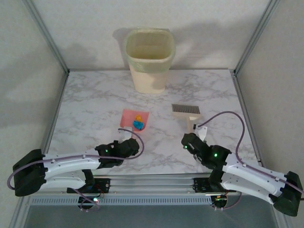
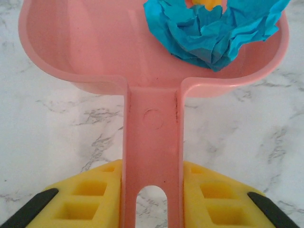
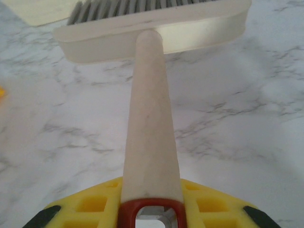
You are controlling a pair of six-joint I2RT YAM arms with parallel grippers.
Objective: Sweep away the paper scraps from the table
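The pink dustpan [image 1: 134, 116] is held up off the table [image 1: 85, 104], left of centre. The paper scraps [image 1: 138, 123], crumpled blue with some orange, sit bunched inside it; from the left wrist they show as a blue wad [image 2: 209, 33] against the pan's right wall. My left gripper [image 2: 152, 199] is shut on the dustpan's flat handle [image 2: 152, 137], with the yellow pads pressed to both edges. The brush [image 1: 186, 110] is held up over the table to the right, bristles pointing away. My right gripper [image 3: 152, 204] is shut on its cream handle [image 3: 149, 118], just ahead of the red end loop.
A cream waste bin [image 1: 148, 59] stands at the back centre of the table, beyond the dustpan and brush. Aluminium frame posts rise at both back corners. An orange speck [image 3: 1, 91] shows at the left edge of the right wrist view.
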